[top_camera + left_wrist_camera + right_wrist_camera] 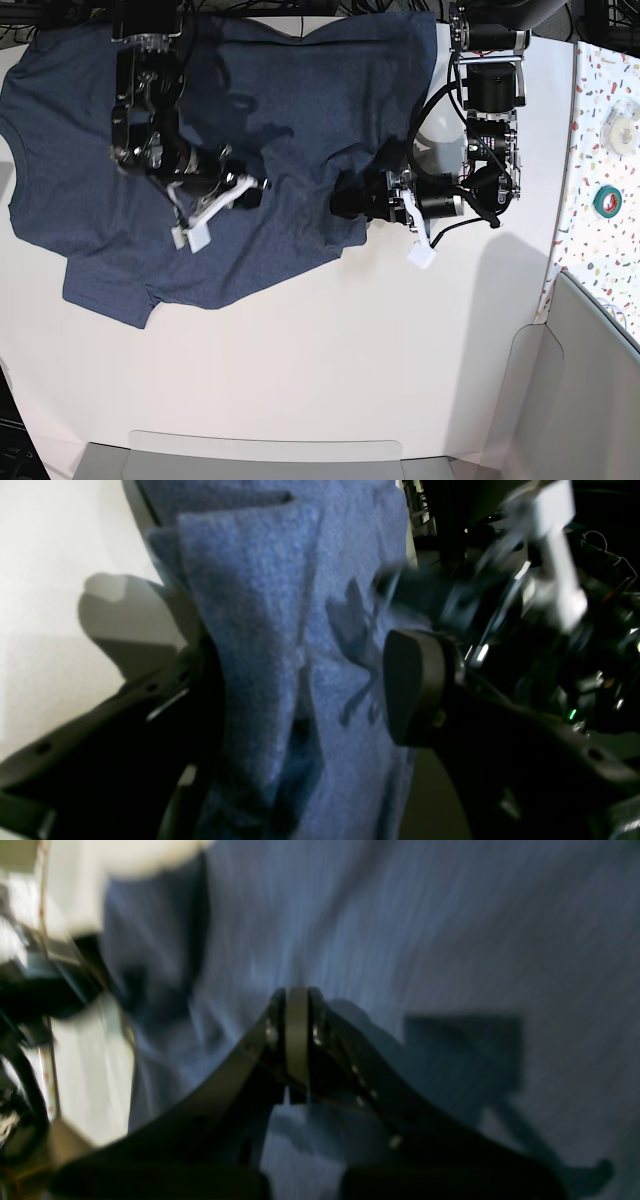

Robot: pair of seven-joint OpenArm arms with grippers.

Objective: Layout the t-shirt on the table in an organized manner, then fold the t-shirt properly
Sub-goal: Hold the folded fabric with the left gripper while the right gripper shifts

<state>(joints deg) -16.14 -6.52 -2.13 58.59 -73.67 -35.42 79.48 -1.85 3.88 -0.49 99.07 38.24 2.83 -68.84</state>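
Layout step: the t-shirt lies rumpled on the counter. The left claw gapes wide around a raised fold between its jaws; the right claw, pinched together, sits over cloth. Next, probably: close left, pull the edge flat.

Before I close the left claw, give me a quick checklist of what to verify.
1. Left claw open: ok.
2. T-shirt fabric between its pads: ok, a raised fold sits there.
3. Right claw shut: ok; it pinches no cloth.
4. T-shirt laid flat: not ok, hem edge rumpled near the left claw.
5. T-shirt fully on the table: cannot tell, the top edge is cut off.
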